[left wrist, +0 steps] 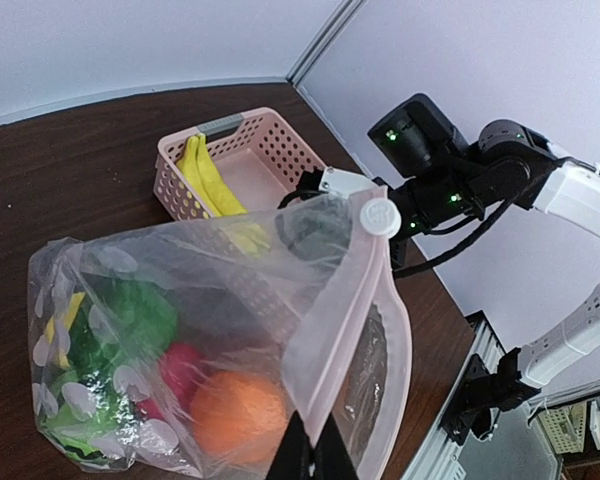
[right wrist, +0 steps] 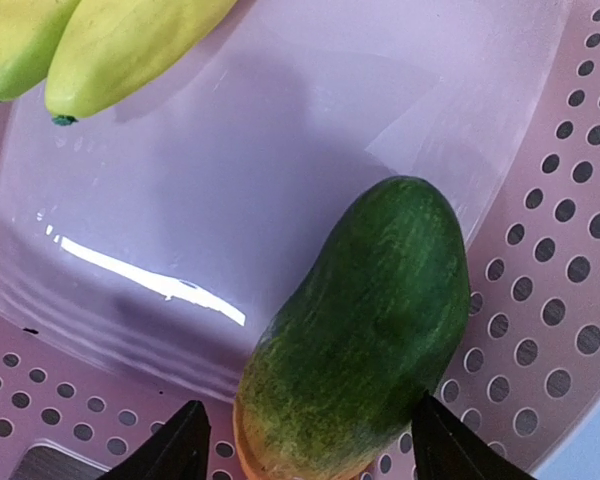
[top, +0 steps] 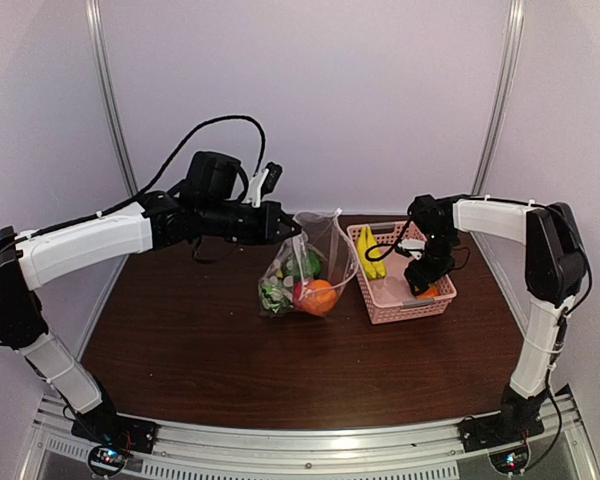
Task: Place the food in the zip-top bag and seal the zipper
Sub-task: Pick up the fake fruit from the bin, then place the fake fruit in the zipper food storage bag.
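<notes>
Right gripper (right wrist: 315, 450), jaws wide and empty, straddles the orange-green piece (right wrist: 365, 330) in the basket (top: 408, 312) near the surface's (top: 200, 340) right edge. A square grip across the middle looks best. Left gripper (left wrist: 308, 452), jaws pinched tight on the zip-top bag (left wrist: 180, 270), holds its mouth up mid-surface.

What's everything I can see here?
clear crinkly zip-top plastic bag: 1, see-through, mid-table, held up
small white slider tab: 1, white, on bag's mouth
round orange toy fruit: 1, orange, inside bag
red-pink toy fruit: 1, red-pink, inside bag
green toy pieces: count unclear, green, inside bag
pink latticed plastic basket: 1, pink, right of bag
yellow toy banana bunch: 1, yellow, in basket
green-and-orange toy piece: 1, green and orange, in basket
dark brown wooden table: 1, brown, under everything
left end effector: 1, black, shut on bag's edge
right end effector: 1, black, open, straddling green-and-orange piece
</notes>
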{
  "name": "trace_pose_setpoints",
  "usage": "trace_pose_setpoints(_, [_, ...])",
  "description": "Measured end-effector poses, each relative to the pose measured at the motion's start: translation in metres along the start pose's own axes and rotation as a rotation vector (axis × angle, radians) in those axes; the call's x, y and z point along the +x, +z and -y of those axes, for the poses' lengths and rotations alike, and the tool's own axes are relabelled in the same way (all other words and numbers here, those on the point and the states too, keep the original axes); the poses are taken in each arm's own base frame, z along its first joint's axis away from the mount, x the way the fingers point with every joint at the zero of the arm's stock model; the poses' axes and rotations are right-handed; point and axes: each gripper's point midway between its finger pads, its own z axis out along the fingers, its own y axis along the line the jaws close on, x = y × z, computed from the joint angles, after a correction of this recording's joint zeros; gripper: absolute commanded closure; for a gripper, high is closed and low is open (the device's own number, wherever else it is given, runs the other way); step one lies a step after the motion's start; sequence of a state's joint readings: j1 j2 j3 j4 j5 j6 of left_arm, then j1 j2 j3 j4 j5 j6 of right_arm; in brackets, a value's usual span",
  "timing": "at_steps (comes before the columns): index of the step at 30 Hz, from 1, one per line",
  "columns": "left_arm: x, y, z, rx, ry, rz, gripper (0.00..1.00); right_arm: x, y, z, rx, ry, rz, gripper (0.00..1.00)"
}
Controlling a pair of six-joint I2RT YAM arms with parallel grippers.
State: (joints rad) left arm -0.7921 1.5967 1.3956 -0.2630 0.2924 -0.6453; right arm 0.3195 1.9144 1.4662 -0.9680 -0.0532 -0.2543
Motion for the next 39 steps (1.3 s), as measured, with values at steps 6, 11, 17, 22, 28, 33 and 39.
trace_pose_setpoints(6, [-0.001,0.0,0.001,0.004,-0.002,0.006,1.0,0.003,0.012,0.002,0.035,0.004,-0.043,0.33])
trace_pose_setpoints(11, [0.001,0.001,0.0,0.002,-0.005,0.002,1.0,0.005,0.02,0.002,0.037,0.017,-0.06,0.45])
trace_pose_setpoints(17, [0.001,0.001,-0.001,0.002,-0.007,0.002,1.0,-0.004,0.011,0.004,0.044,0.033,-0.023,0.53])
trace_pose_setpoints(22, [-0.001,0.001,0.0,0.006,-0.005,0.009,1.0,-0.018,-0.041,0.001,0.024,0.023,0.129,0.62])
trace_pose_setpoints(28, [-0.001,0.007,0.0,0.013,-0.005,0.005,1.0,-0.043,-0.144,-0.047,-0.229,-0.065,0.487,0.64])
trace_pose_setpoints(33, [0.0,0.014,-0.001,0.019,-0.015,-0.006,1.0,-0.056,-0.207,-0.097,-0.458,-0.175,0.7,0.62])
trace_pose_setpoints(39, [-0.001,0.014,0.001,0.026,-0.032,-0.005,1.0,-0.052,-0.229,-0.175,-0.682,-0.349,0.729,0.62])
